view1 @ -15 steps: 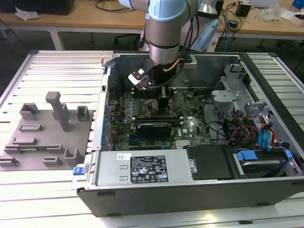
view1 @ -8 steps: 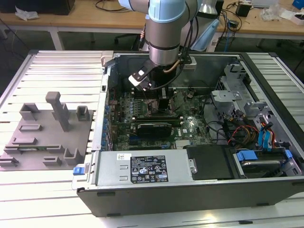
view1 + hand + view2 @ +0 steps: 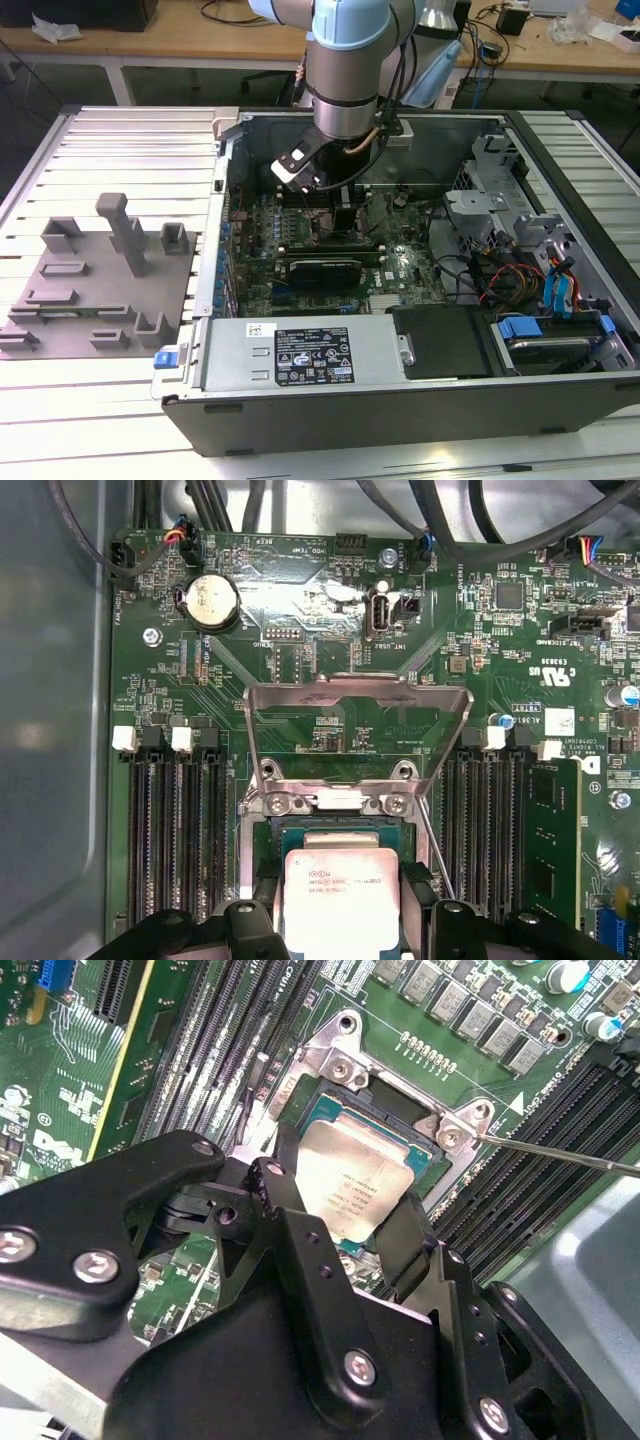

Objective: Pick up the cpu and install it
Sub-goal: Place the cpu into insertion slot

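Note:
The cpu [image 3: 355,1180] is a flat square chip with a pale silver top, and both wrist views show it between my black fingers [image 3: 283,1200], directly over the dark socket [image 3: 395,1110] on the green motherboard. My gripper [image 3: 345,1215] is shut on the cpu [image 3: 340,895], one finger pressed against each of two opposite edges. The socket's metal load plate [image 3: 355,695] stands flipped open beyond the chip. In the exterior view my gripper [image 3: 345,215] is lowered into the open computer case [image 3: 400,420], near the middle of the board.
A thin metal lever [image 3: 560,1152] sticks out beside the socket. Memory slots [image 3: 175,830] flank it on both sides. A grey plastic tray [image 3: 100,280] with upright blocks lies at the exterior view's left. The power supply [image 3: 300,355] and the drive bays with cables [image 3: 540,270] crowd the case.

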